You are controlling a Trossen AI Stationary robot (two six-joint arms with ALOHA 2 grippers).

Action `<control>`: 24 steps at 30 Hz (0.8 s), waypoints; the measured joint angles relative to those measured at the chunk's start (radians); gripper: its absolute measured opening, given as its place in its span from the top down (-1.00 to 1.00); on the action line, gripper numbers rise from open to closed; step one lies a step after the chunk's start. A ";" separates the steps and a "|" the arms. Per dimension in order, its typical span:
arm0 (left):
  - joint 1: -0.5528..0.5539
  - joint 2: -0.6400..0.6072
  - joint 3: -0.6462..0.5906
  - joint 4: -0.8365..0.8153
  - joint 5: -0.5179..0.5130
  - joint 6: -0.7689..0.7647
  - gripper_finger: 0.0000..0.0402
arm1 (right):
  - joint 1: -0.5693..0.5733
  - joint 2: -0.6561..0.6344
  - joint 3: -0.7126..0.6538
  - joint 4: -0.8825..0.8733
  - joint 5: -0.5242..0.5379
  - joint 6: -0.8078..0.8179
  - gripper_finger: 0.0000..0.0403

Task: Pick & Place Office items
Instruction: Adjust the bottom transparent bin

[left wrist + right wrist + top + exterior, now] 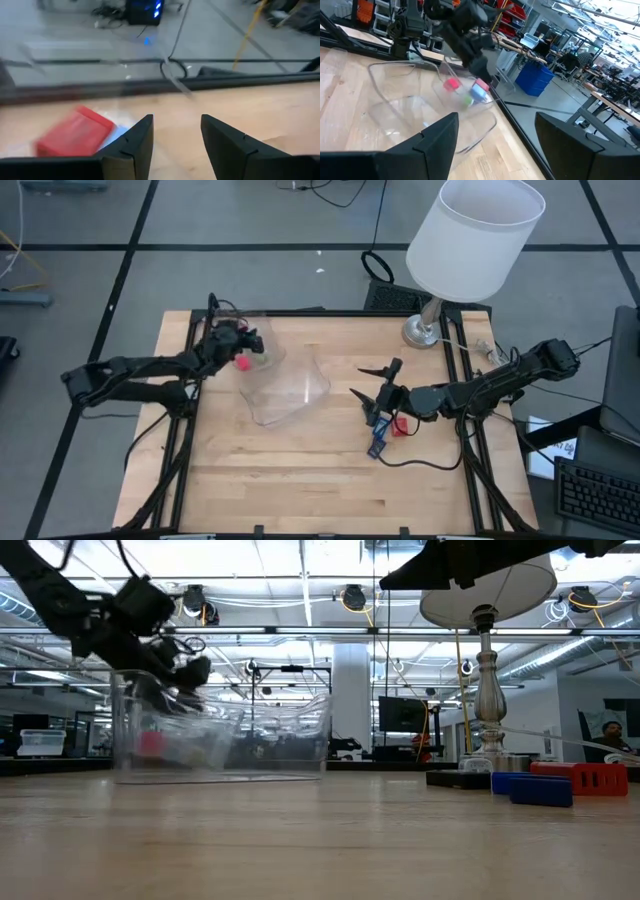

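The left end effector sits at the upper left of the high view, over the clear container. In the left wrist view its fingers stand apart with bare worktop between them; nothing is held. A red piece lies just beside the left finger, blurred, so whether it rests or is falling cannot be determined.

The right end effector waits right of centre in the high view, fingers spread wide and empty. A red item and a blue item lie on the worktop just below it.

Risks:
- The red piece may land outside the container, or bounce off its wall, if it was let go near the rim.
- The left fingers are close to the thin container wall; a sideways retreat could catch and drag or tip the light container.
- The right arm, reaching down for the blue item, could push the red item lying near it.

View differences:
- The right wrist view shows red, blue and green pieces at the container; the high view shows only a red spot there.
- The low view shows the blue rectangles and the red block resting flat near the lamp.
- The high and low views show both arms' positions at once.
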 joint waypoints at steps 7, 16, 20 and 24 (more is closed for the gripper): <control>0.000 -0.184 0.002 -0.111 -0.049 0.058 0.32 | 0.003 0.000 0.000 -0.001 0.000 0.007 -0.26; 0.001 -0.229 0.002 -0.197 -0.032 0.057 0.43 | 0.002 0.000 0.000 -0.039 -0.063 0.075 -0.26; 0.000 -0.260 0.002 -0.188 0.055 0.073 0.46 | 0.002 0.002 0.000 -0.051 -0.222 0.148 -0.26; -0.013 -0.339 0.002 -0.185 0.120 0.072 0.53 | 0.007 0.034 0.000 -0.049 -0.380 0.209 -0.26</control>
